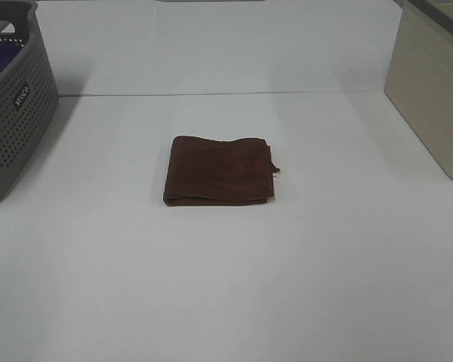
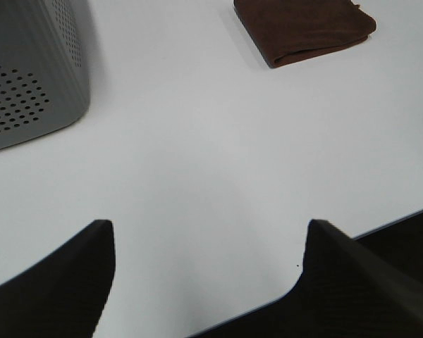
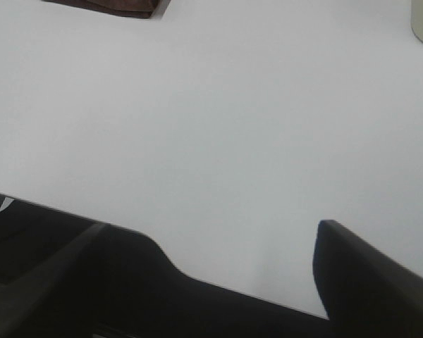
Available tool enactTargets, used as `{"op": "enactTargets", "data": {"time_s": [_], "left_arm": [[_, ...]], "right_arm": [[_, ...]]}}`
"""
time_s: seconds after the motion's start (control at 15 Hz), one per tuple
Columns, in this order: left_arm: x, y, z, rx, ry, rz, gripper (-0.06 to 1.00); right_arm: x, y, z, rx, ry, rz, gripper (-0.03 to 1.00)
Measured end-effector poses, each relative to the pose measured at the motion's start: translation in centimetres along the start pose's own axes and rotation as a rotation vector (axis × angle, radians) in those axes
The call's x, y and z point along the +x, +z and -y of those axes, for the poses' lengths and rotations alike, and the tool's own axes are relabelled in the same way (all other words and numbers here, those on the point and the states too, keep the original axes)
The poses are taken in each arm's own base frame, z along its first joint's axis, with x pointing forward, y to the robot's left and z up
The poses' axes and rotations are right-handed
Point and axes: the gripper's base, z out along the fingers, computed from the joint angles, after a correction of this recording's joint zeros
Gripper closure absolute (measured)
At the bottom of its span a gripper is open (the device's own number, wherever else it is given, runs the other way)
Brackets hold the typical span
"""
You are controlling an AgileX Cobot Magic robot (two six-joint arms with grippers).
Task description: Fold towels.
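The dark reddish-brown towel lies folded into a small rectangle at the middle of the white table, with a small white tag at its right edge. It also shows in the left wrist view and as a sliver in the right wrist view. Neither gripper appears in the exterior high view. My left gripper is open and empty above the table near its front edge, well away from the towel. My right gripper is open and empty over the table's front edge.
A grey perforated basket stands at the left with purple cloth inside; it also shows in the left wrist view. A beige bin stands at the right. The white table surrounds the towel.
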Motion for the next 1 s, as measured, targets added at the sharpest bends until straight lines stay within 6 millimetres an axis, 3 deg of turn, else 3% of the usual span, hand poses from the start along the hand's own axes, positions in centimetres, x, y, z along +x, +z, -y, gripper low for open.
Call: {"op": "enactTargets", "data": {"time_s": [0.4,0.6,1.0], "left_arm": [[0.0,0.0,0.0,-0.006,-0.004,0.001,0.23],[0.0,0.0,-0.2,-0.087,-0.061,0.004,0.23],[1.1,-1.7,0.4,-0.162,-0.073,0.145,0.23]], "right_arm": [[0.0,0.0,0.0,0.001,0.001,0.000,0.23],[0.2,-0.3,0.2,0.063,0.071,0.029,0.23],[2.8,-2.8,-0.6,0.136,0.085,0.276,0.23]]}}
